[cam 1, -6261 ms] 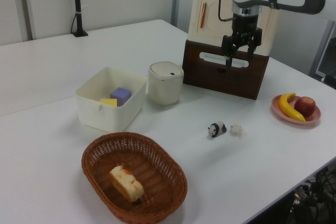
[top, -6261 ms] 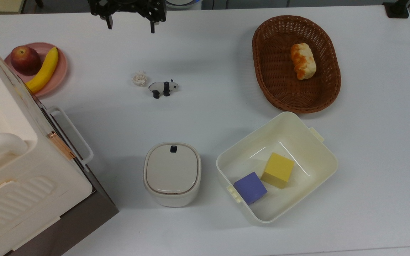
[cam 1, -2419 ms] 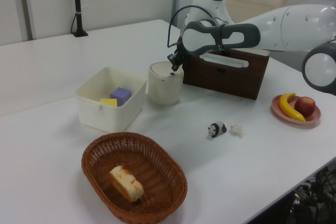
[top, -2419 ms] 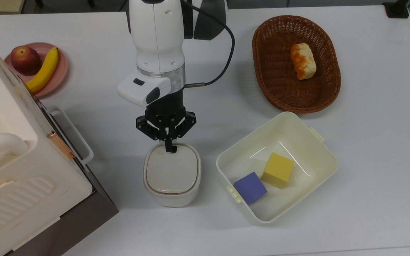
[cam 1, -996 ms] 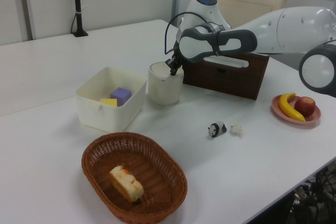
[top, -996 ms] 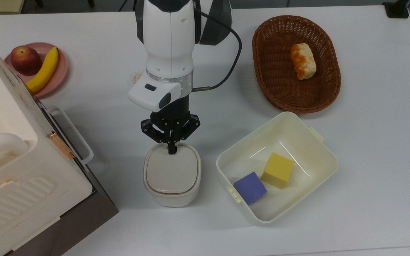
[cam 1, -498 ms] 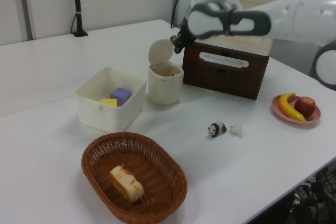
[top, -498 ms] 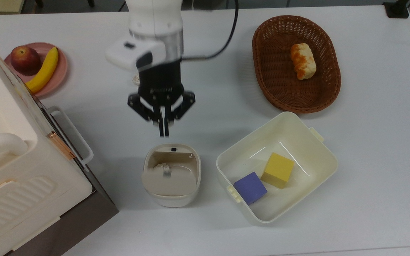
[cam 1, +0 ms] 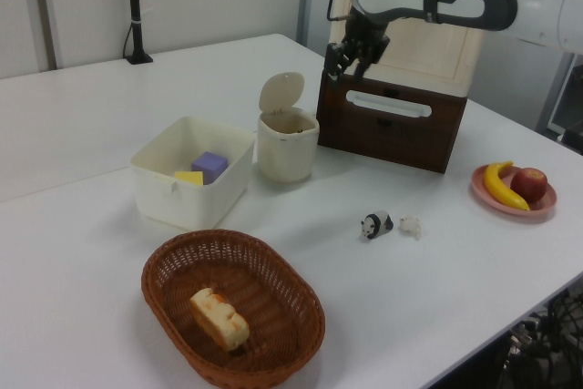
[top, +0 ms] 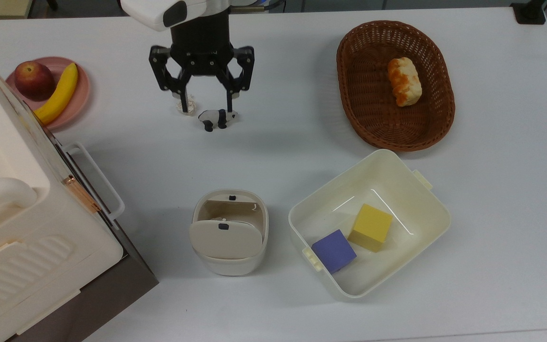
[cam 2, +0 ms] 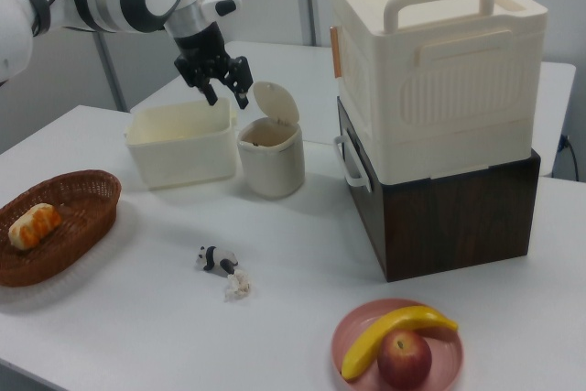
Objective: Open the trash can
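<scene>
The trash can is a small cream-white bin between the brown-based appliance and the cream tub. Its lid stands raised on its hinge, so the inside shows, and the dark button sits on the rim. In the left view the trash can has its lid tilted upward, and the right view shows the trash can the same way. My gripper hangs open and empty, well above the table, over the panda toy. It is away from the bin in the left view and beside the raised lid in the right view.
A panda toy and a crumpled paper ball lie under the gripper. A pink plate holds an apple and a banana. A wicker basket holds bread. The cream tub holds a yellow and a purple block. The big cream appliance fills the top view's left.
One second ago my shut fingertips pressed on the bin's button. The lid has since sprung up, and my gripper has risen, pulled back toward the top view's top and opened.
</scene>
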